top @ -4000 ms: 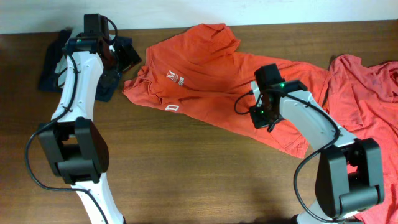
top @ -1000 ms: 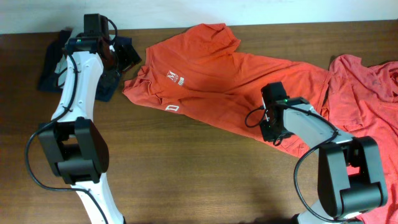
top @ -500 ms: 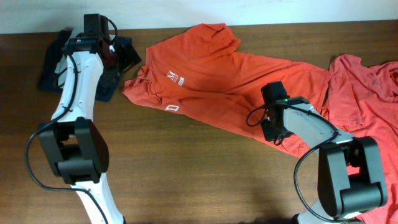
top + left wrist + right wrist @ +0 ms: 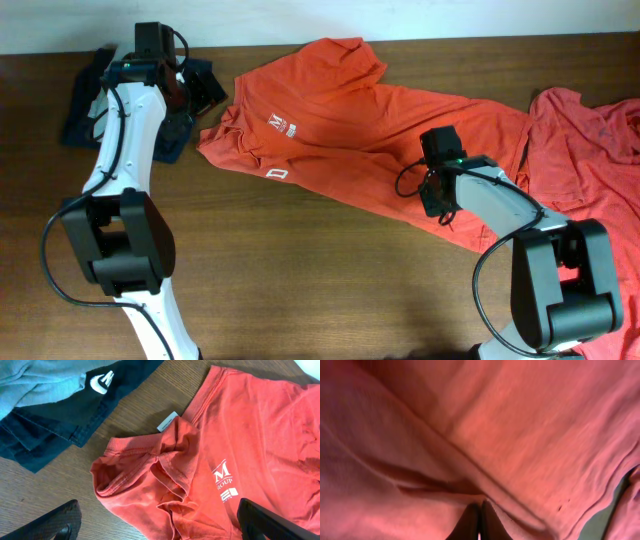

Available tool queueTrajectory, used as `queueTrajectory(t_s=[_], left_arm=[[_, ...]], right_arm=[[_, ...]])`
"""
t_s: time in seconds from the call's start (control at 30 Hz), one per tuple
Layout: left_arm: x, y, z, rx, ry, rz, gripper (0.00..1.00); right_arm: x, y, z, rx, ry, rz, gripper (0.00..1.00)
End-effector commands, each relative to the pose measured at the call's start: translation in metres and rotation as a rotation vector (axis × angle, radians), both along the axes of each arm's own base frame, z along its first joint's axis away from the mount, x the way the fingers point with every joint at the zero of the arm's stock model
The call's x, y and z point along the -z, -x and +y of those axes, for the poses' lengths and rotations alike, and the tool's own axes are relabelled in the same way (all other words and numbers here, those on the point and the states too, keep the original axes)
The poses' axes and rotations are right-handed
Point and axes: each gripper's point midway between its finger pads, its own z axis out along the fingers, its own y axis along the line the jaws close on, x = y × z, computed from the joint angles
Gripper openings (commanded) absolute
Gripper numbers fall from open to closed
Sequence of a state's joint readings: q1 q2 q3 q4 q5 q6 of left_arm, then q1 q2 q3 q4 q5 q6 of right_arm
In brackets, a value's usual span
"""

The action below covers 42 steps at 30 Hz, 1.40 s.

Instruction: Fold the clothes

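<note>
R gripper: fingers pressed tight together, no gap showing betw. them in the wrist view. The tips sit down in the shirt and a raised fold of cloth runs right into them, so they look pinched on that fold. Creases fan out from the tips. The wrist view is all red cloth and blurry, w/ only a sliver of darker surface at its lower right corner. From overhead this gripper is over the table's right-centre, on the shirt's lower hem part.

L gripper: fingers spread as wide as they go, one tip in each bottom corner of the wrist view. Nothing betw. them, nothing touched; they hang above the cloth. Overhead puts it at the table's far-left, over the edge of the dark clothes.

Shirt: lies rumpled and spread across the table's far-centre, chest logo facing up, collar end bunched twd. the table's left w/ a white tag sticking out.

2nd shirt: crumpled at the table's right edge, touching or overlapping the first; can't tell which.

Dark clothes: heaped at the table's far-left corner, a grey piece on top and a white mark on the black one.
</note>
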State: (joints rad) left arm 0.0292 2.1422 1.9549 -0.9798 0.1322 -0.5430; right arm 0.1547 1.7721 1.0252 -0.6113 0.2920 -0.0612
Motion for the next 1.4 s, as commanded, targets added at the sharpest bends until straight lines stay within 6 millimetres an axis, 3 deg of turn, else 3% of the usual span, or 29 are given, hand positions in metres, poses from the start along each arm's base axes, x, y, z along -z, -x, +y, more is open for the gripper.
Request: queueTrajectory(t_s=[0.0, 0.27, 0.57, 0.77, 1.07, 1.23, 1.37], left_arm=[[0.004, 0.001, -0.003, 0.001, 0.011, 0.01, 0.99], [0.004, 0.001, -0.003, 0.001, 0.011, 0.01, 0.99], [0.004, 0.001, -0.003, 0.001, 0.011, 0.01, 0.99], [0.004, 0.001, -0.003, 0.001, 0.011, 0.01, 0.99], [0.004, 0.001, -0.003, 0.001, 0.011, 0.01, 0.99], [0.004, 0.001, -0.003, 0.001, 0.011, 0.01, 0.99], [0.004, 0.001, -0.003, 0.001, 0.011, 0.01, 0.99]], right_arm=[[-0.006, -0.015, -0.006, -0.019, 0.036, -0.041, 0.04], [-0.01, -0.028, -0.004, -0.095, 0.053, -0.079, 0.04], [-0.016, -0.032, -0.015, -0.085, 0.126, -0.095, 0.05], [-0.018, -0.037, -0.016, -0.08, 0.124, -0.121, 0.13], [-0.018, -0.038, -0.042, -0.007, 0.114, -0.129, 0.12], [-0.015, -0.042, -0.044, 0.007, 0.039, -0.143, 0.12], [-0.017, -0.047, -0.049, 0.022, 0.033, -0.169, 0.19]])
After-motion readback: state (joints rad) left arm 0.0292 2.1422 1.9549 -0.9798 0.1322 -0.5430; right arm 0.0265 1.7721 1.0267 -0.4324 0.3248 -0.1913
